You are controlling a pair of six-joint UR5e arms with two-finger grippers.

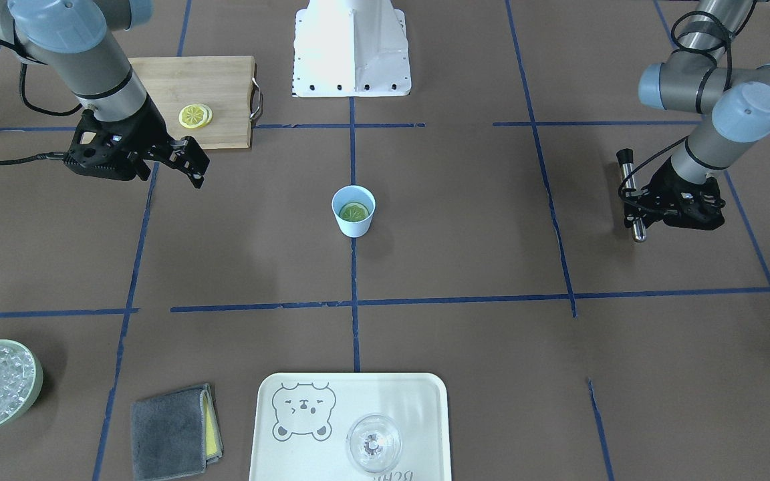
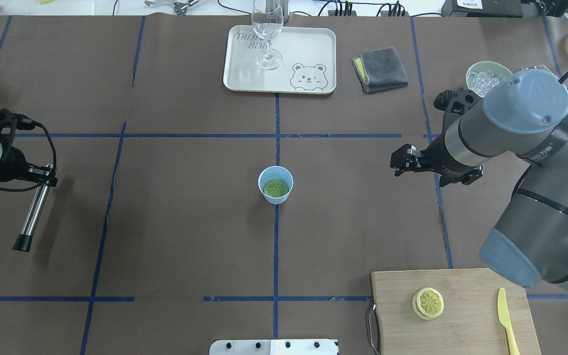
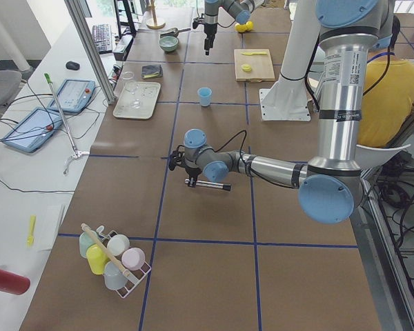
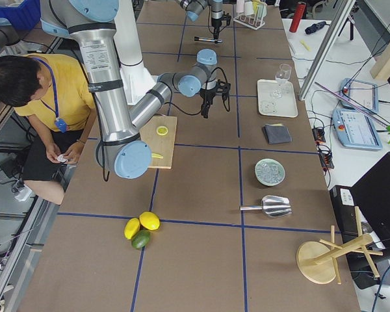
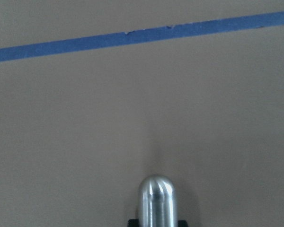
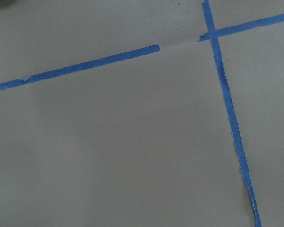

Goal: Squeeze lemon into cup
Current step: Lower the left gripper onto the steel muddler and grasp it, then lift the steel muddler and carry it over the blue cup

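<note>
The pale-blue cup (image 1: 353,226) (image 2: 270,196) stands upright at the table's middle on the blue tape line. The lemon slice (image 1: 353,212) (image 2: 276,188) lies flat inside it, looking greenish. My right gripper (image 1: 191,164) (image 2: 398,160) is open and empty, hovering well to the side of the cup, towards the cutting board. My left gripper (image 1: 633,204) (image 2: 42,176) is shut on a metal rod with a black end (image 2: 32,217), far from the cup. The rod's rounded tip shows in the left wrist view (image 5: 156,201). The right wrist view shows only table and tape.
A wooden cutting board (image 2: 466,325) holds a stack of two lemon slices (image 2: 428,303) and a yellow knife (image 2: 506,315). A tray (image 2: 244,74) with a clear glass (image 2: 268,34), a grey cloth (image 2: 380,69) and a bowl of ice (image 2: 481,76) stand at the far edge.
</note>
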